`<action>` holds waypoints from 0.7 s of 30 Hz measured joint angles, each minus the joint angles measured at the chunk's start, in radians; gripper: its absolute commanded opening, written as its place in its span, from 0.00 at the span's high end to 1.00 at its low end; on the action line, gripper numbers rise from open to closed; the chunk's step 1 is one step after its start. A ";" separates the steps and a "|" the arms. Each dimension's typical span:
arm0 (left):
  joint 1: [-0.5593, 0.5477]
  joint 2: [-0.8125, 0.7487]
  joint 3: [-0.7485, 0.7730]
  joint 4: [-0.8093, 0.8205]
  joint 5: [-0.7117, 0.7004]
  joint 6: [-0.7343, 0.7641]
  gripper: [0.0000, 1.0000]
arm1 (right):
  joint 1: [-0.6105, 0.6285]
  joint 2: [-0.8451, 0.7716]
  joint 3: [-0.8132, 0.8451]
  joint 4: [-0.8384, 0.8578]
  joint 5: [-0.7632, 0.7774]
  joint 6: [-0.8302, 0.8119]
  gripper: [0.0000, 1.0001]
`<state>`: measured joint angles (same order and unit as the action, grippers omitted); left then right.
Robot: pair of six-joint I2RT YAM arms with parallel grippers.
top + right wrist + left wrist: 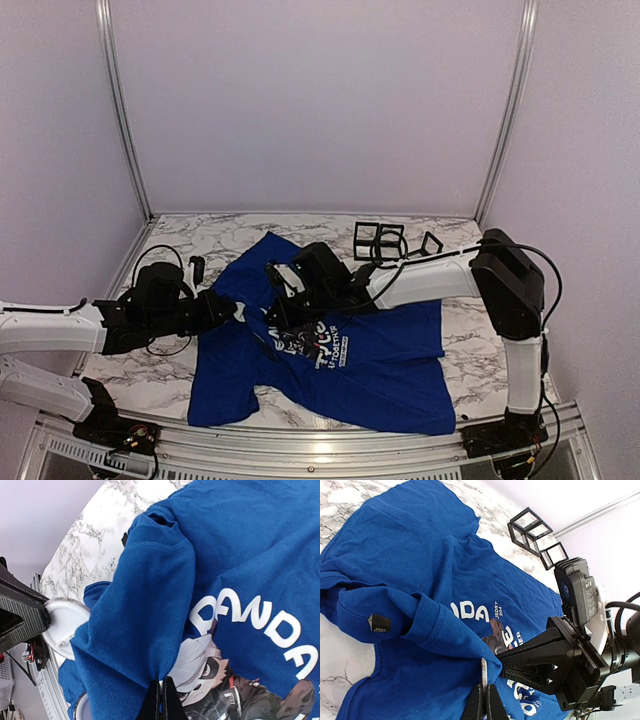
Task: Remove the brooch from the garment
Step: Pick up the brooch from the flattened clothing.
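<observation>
A white marble-patterned surface [420, 225] with grey veins fills the floor of the enclosure. Behind the surface rises a plain pale lilac back wall [320, 100], and matching side walls close it in. Two slanted aluminium posts [122, 110] stand at the surface's far corners. A metal rail [330, 455] runs along its near edge. The light is even and soft.

The top external camera sits high above and behind the arm bases and faces forward and down, far enough back to take in the whole marble table [250, 225], the blue T-shirt [390, 370] and both arms. The left wrist camera rides low and close over the shirt, sighting past the left gripper [484, 687] toward the right gripper [504, 667] and the wire cube frames [532, 532]. The right wrist camera, closer yet, looks past its own fingers [152, 705] roughly the opposite way, and all three views share the bunched fold beside the white lettering [250, 620].
</observation>
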<state>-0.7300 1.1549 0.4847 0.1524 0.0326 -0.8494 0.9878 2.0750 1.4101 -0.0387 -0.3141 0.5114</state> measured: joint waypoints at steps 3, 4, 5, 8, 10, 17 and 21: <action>-0.030 -0.016 -0.040 0.032 -0.080 -0.015 1.00 | 0.008 0.000 0.006 -0.001 -0.010 0.000 1.00; -0.039 -0.016 -0.058 0.050 -0.110 -0.021 1.00 | 0.011 0.000 0.008 0.000 -0.014 0.000 1.00; -0.044 -0.016 -0.071 0.061 -0.131 -0.024 1.00 | 0.013 0.000 0.010 0.000 -0.018 0.000 1.00; -0.068 -0.008 -0.108 0.134 -0.200 -0.031 1.00 | 0.016 0.000 0.012 0.000 -0.033 -0.003 1.00; -0.081 0.006 -0.122 0.193 -0.235 -0.035 1.00 | 0.016 0.000 0.012 0.000 -0.047 -0.005 1.00; -0.108 0.074 -0.163 0.415 -0.316 -0.056 1.00 | 0.016 0.000 0.012 0.011 -0.088 -0.005 0.97; -0.115 0.102 -0.183 0.509 -0.330 -0.060 1.00 | 0.015 0.000 0.012 0.014 -0.087 -0.013 0.79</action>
<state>-0.8448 1.2568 0.3016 0.6617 -0.2977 -0.9096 1.0031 2.0747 1.4223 -0.0246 -0.4011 0.4988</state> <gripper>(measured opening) 0.011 0.106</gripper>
